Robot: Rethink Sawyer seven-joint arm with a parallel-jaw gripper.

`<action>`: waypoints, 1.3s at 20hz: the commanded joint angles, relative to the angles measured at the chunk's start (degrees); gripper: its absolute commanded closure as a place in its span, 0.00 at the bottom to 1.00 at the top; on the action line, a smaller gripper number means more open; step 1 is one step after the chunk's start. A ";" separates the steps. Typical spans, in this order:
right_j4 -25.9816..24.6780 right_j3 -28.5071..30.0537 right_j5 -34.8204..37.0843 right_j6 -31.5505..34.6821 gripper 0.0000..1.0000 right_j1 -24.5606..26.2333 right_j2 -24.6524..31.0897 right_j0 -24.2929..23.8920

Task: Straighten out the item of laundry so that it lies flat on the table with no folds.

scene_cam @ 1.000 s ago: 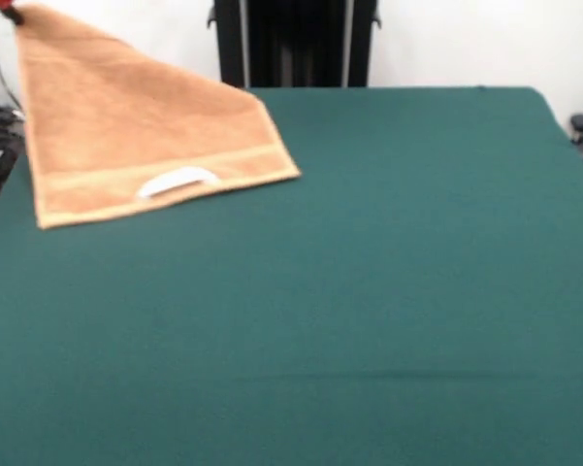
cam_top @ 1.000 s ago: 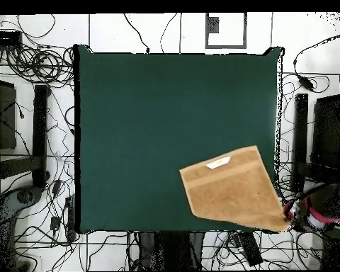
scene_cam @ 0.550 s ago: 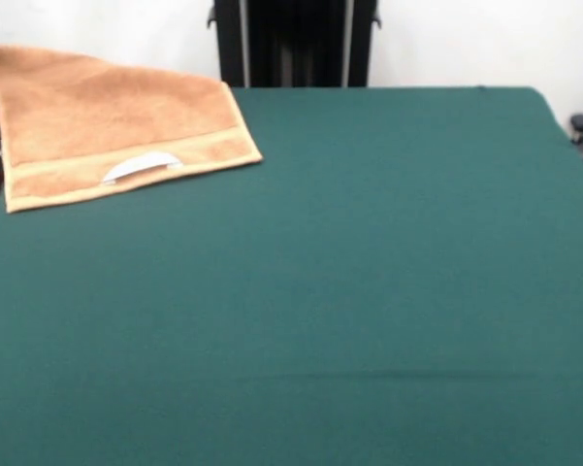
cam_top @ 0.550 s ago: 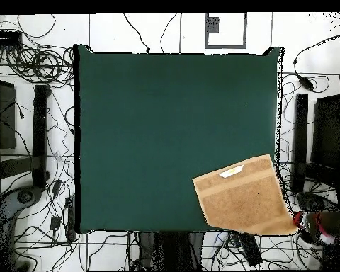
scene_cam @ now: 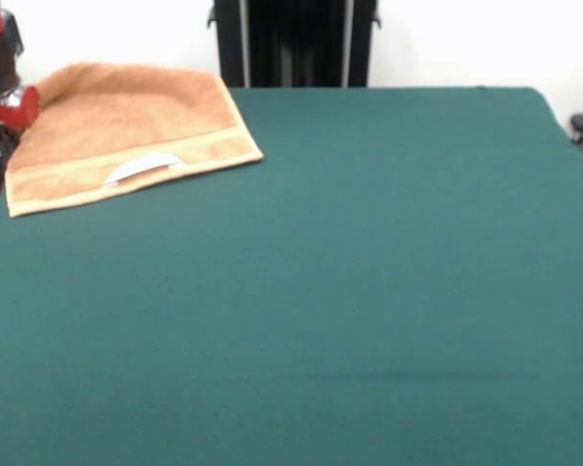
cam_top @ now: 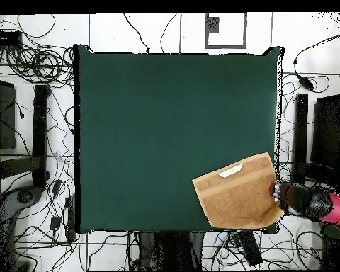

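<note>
From the front view I see the towel on the table at its far left corner, its label along the near edge. The gripper sits at the towel's left side, touching it, off the table's left edge.

White wall, pale tiled floor, tangled black cables

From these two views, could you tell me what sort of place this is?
Probably a robotics lab: a green-clothed table with loose cables strewn on the floor around it, and a red and black robot arm beside an orange towel.
</note>
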 commanded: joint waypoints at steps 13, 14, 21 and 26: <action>1.40 1.60 -5.42 0.71 1.00 -1.67 2.42 11.00; 1.39 1.67 -5.56 0.88 1.00 -1.74 2.26 11.23; 1.73 0.94 -7.28 3.88 1.00 -1.57 0.99 14.20; 5.00 0.53 -4.85 7.29 1.00 -1.50 -0.02 17.53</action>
